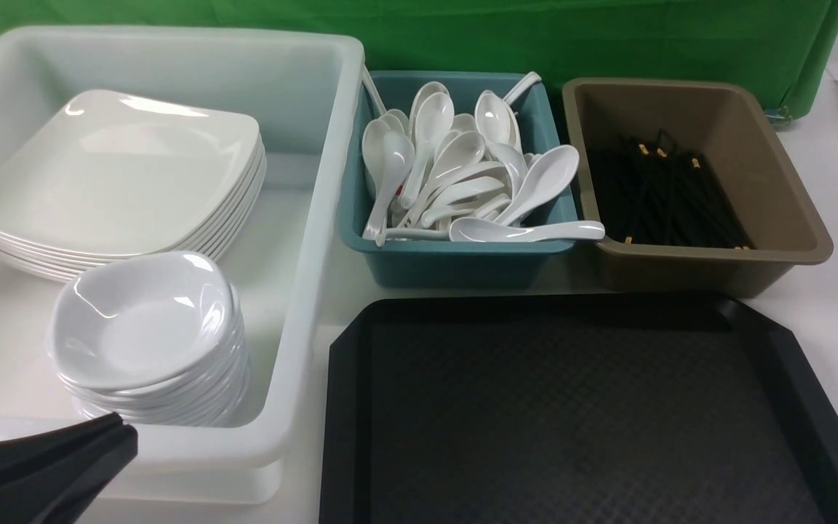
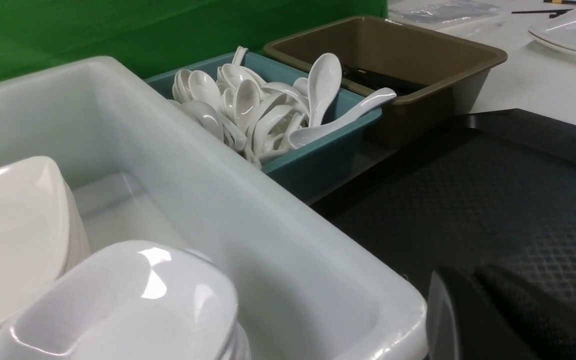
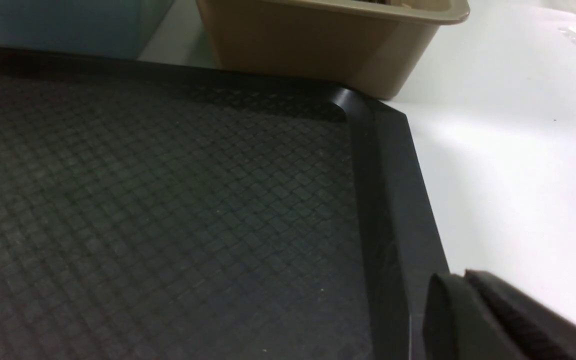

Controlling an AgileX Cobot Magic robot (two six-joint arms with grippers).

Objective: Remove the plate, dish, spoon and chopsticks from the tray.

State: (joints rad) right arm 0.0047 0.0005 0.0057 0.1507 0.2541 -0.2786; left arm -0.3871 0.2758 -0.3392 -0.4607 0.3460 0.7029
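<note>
The big black tray (image 1: 361, 407) sits on the table with nothing on its bumpy floor. The plate (image 1: 110, 171) tops a pile in the white tub (image 1: 317, 218), the dish (image 1: 139, 316) tops a smaller pile just in front of it, the spoon (image 1: 524, 231) lies on the heap in the blue bin (image 1: 455, 262), and the chopsticks (image 1: 670, 196) lie in the brown bin (image 1: 775, 189). The left gripper (image 1: 41, 466) is squeezed tight and holds nothing; the right gripper (image 3: 493, 320) sits over the tray's edge, and I cannot tell if it is apart or together
</note>
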